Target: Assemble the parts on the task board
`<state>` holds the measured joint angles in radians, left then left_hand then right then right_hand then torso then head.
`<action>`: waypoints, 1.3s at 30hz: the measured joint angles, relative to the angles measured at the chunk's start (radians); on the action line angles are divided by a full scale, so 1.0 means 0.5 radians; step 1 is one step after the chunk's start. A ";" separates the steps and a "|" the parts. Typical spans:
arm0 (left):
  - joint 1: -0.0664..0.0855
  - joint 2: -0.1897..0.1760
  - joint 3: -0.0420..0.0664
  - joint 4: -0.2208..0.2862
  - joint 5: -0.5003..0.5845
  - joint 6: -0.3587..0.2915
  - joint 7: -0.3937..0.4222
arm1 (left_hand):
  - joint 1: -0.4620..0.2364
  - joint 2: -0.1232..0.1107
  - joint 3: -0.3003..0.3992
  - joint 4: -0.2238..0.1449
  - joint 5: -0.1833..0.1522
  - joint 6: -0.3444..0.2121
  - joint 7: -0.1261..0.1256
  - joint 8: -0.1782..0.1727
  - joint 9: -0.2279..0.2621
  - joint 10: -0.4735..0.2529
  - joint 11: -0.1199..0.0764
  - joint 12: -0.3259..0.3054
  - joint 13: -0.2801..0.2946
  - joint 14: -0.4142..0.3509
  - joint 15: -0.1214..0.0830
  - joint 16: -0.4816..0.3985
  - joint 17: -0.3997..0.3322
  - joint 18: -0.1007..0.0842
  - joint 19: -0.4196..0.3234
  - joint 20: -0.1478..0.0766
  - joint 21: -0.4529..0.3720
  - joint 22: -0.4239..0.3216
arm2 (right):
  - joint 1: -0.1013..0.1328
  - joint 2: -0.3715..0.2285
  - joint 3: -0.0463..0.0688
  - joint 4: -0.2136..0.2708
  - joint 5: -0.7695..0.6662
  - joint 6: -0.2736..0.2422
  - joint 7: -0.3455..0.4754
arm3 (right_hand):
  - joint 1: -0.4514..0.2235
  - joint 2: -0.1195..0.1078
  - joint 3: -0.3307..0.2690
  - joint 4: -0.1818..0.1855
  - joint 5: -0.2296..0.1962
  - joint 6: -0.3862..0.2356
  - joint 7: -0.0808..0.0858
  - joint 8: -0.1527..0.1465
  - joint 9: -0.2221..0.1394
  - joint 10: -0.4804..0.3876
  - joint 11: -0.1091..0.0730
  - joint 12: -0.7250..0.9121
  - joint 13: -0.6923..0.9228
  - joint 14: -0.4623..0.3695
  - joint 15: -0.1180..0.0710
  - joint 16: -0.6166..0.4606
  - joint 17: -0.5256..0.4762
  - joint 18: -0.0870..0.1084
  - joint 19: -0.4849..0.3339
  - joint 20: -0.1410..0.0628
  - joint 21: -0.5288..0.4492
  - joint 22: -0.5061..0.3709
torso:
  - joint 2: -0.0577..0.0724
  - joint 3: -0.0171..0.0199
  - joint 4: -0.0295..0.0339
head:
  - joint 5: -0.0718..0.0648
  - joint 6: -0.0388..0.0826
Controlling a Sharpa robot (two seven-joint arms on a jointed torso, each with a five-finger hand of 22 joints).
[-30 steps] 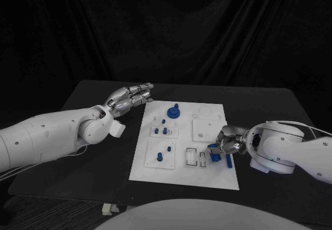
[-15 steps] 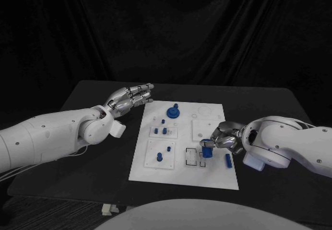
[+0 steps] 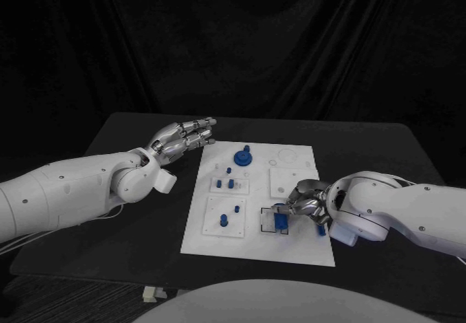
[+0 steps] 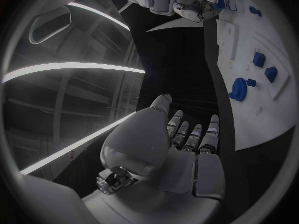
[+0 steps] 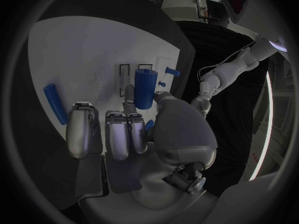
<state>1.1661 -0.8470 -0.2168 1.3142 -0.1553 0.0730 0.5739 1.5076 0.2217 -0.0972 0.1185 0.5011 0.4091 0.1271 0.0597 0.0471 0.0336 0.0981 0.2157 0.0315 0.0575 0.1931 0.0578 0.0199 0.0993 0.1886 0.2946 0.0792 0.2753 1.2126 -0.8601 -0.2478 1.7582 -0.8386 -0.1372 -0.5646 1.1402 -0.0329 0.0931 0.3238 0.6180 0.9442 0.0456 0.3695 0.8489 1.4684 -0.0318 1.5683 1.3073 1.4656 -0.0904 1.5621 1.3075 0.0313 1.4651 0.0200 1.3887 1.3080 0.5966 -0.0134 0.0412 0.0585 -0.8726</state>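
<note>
Right hand (image 3: 303,200) has shifted left across the task board (image 3: 291,250) over the last second, from the lower-right edge toward the two black-outlined rectangular slots (image 3: 274,221) at lower centre of the head view. It pinches a short blue block (image 3: 281,219) between thumb and fingers, other fingers loosely curled. In the right wrist view the block (image 5: 144,88) stands upright just beside the slot outlines (image 5: 133,77); can't tell if the tip is seated or only hovering.

Loose blue rod (image 3: 320,229) lies flat on the board at the right, partly under the right forearm. It was right beside the hand a second ago and still is.

Left hand (image 3: 184,136) unchanged: holds nothing, fingers straight and close together, parked off the board's upper-left corner over the black table (image 3: 116,134).

Round blue part (image 3: 242,158) and small pegs (image 3: 225,183) in the left-column plates haven't moved.

Read: carry phase done, insertion of the block is starting. Next needs alignment with the slot, then a push down. Rod is still to place.
</note>
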 measured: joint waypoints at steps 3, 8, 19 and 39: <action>0.000 0.005 0.000 -0.002 0.000 0.004 -0.002 | 0.000 0.000 0.000 0.000 0.000 0.000 0.000 0.000 0.000 0.000 0.000 0.000 0.000 0.000 0.000 0.000 0.000 0.000 0.000 0.000 0.000 0.000 | -0.009 0.021 0.000 -0.012 -0.009 -0.001 0.000 | -0.015 0.005 0.006 0.005 -0.082 -0.010 0.010 -0.018 -0.025 -0.007 0.007 0.000 0.000 0.002 0.003 0.000 0.000 0.000 0.000 0.000 -0.015 0.000 | 0.000 0.0017 0.000 | 0.000 0.000; 0.000 0.008 0.000 -0.006 0.000 0.008 -0.004 | 0.000 0.000 0.000 0.000 0.000 0.000 0.000 0.000 0.000 0.000 0.000 0.000 0.000 0.000 0.000 0.000 0.000 0.000 0.000 0.000 0.000 -0.003 | -0.017 0.046 0.000 -0.020 -0.021 -0.002 0.000 | -0.045 0.008 0.039 -0.022 -0.146 -0.010 0.010 -0.035 -0.053 -0.007 0.007 0.000 0.000 0.002 0.003 0.000 0.000 0.000 0.007 0.007 -0.023 0.000 | 0.001 0.0050 0.001 | 0.001 0.000; -0.001 0.016 0.000 -0.017 0.000 0.019 -0.009 | 0.000 0.000 0.005 0.006 -0.001 0.000 0.000 0.000 0.000 0.000 0.000 0.000 0.000 0.000 0.000 0.000 0.000 0.000 0.000 0.000 0.000 -0.004 | -0.019 0.077 0.001 -0.026 -0.033 0.010 -0.005 | -0.184 0.017 0.177 -0.160 -0.588 -0.003 0.024 -0.059 -0.123 -0.007 0.022 0.000 0.002 0.002 0.017 -0.011 0.000 0.000 0.004 0.019 -0.060 0.000 | 0.000 0.0025 0.002 | 0.009 0.000; -0.008 0.023 0.000 -0.028 0.000 0.038 -0.028 | 0.001 0.008 0.011 0.000 0.005 0.000 0.000 0.000 0.000 -0.003 0.003 0.000 0.000 0.000 0.000 0.000 0.000 0.000 0.000 0.000 0.000 -0.008 | -0.020 0.089 0.001 -0.040 -0.039 0.070 -0.038 | -0.479 0.026 -0.179 -0.066 -1.130 -0.006 0.027 -0.047 -0.168 -0.007 0.036 0.000 0.001 0.001 0.030 -0.011 0.000 0.032 0.000 0.028 -0.084 -0.001 | -0.002 0.0012 -0.001 | 0.020 0.000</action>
<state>1.1621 -0.8356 -0.2167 1.3001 -0.1553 0.0918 0.5601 1.5083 0.2259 -0.0917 0.1185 0.5038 0.4091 0.1271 0.0597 0.0471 0.0319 0.0997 0.2157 0.0314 0.0576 0.1931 0.0578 0.0199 0.0995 0.1886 0.2946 0.0792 0.2712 1.2024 -0.8159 -0.2475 1.7384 -0.8580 -0.1021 -0.5836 0.9007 -0.0198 0.0035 0.2908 0.0533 0.9412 0.0590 0.3458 0.7649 1.4648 -0.0140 1.5682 1.3078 1.4659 -0.0757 1.5568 1.3074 0.0474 1.4650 0.0342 1.3466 1.3075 0.5958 -0.0128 0.0407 0.0685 -0.8726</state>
